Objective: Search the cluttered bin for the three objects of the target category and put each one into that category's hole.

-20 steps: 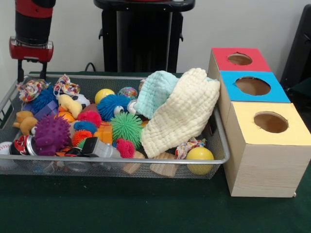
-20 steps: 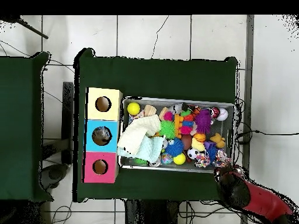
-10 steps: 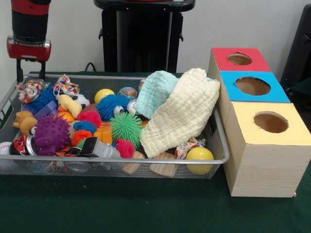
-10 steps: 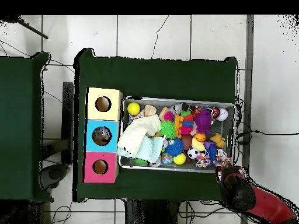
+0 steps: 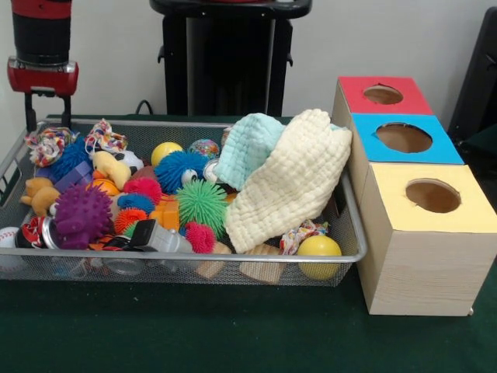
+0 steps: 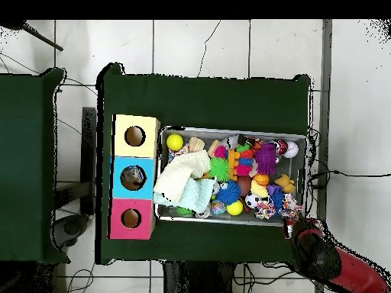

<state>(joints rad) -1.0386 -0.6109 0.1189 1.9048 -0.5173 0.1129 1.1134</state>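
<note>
A wire mesh bin holds several toys: a purple spiky ball, a green spiky ball, a blue fuzzy ball, two yellow balls, a baseball and a rope toy. A cream cloth and a teal cloth lie over its right end. My gripper hangs open and empty above the bin's far left corner. In the overhead view, the gripper is just outside the bin's corner.
Three wooden boxes with round holes stand in a row beside the bin: red top, blue top, yellow top. In the overhead view they are yellow, blue, red.
The arm has turned a little at the bin's corner. Nothing in the bin has moved but the rope toy under the gripper, which has shifted a little.
</note>
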